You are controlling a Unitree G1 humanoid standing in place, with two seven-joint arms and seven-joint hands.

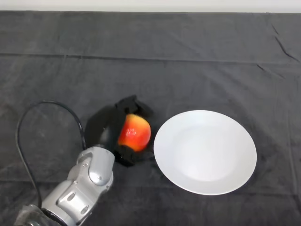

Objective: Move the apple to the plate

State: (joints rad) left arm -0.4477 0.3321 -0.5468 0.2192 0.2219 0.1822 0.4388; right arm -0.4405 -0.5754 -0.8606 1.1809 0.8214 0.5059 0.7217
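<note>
Black left hand (109, 128) curled round red-yellow apple (134, 133) (just left of round white plate (205, 151)), on dark cloth (188, 61).

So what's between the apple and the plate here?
Nothing but a narrow strip of dark cloth, seen in the head view. The apple, gripped in the left hand, sits just left of the plate.
</note>
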